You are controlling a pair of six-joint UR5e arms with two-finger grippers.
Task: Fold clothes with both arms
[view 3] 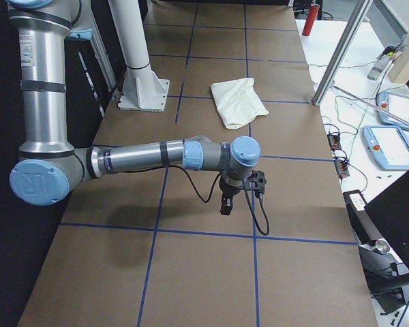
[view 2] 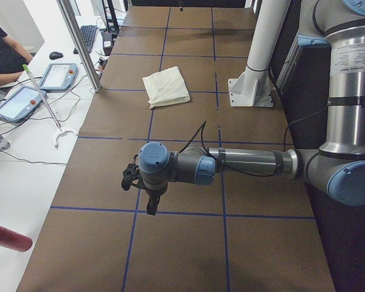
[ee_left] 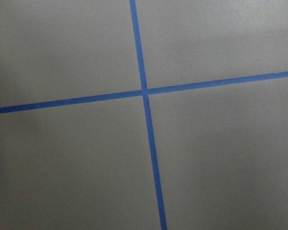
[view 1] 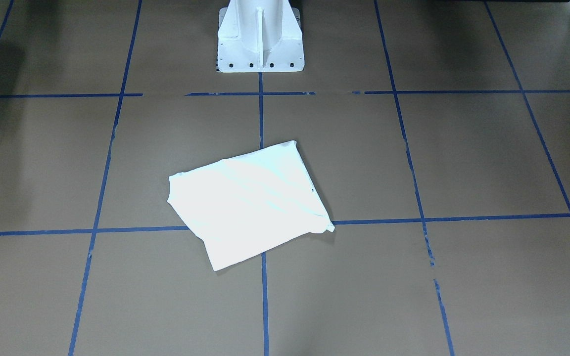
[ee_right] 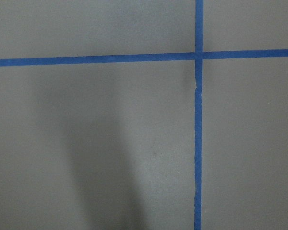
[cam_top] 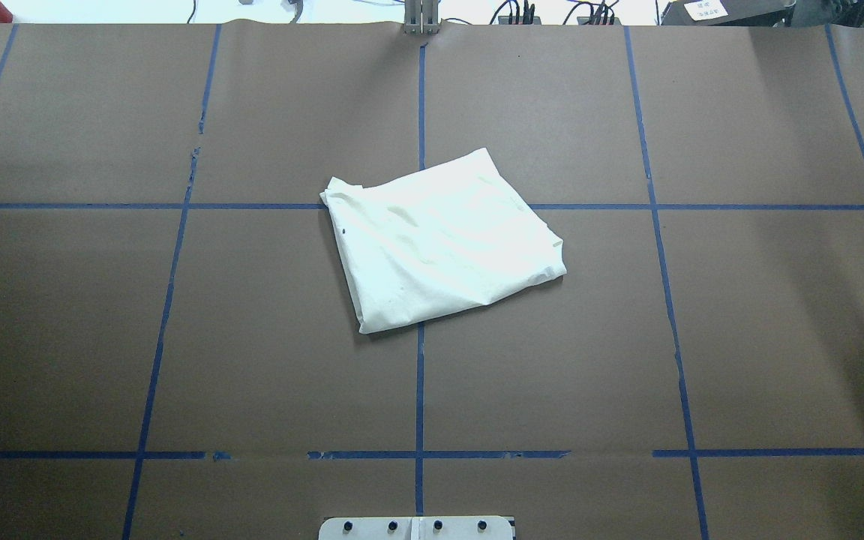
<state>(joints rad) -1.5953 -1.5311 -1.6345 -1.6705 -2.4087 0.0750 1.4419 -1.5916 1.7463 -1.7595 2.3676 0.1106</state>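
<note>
While the folded T-shirt [cam_top: 439, 240] lies central on the surface [cam_top: 739, 337], over a crossing of blue tape lines [cam_top: 739, 206], the left arm [view 2: 249, 161] and right arm [view 3: 143, 155] hover well apart from it. Whether either arm's jaws are apart or together cannot be told.

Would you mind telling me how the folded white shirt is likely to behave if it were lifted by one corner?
It would probably droop and unfold: the shirt is soft, wrinkled cloth in loose layers. It looks light, lying thin and flat. Pushed, it would likely bunch rather than slide whole across the matte brown table cover.
</note>
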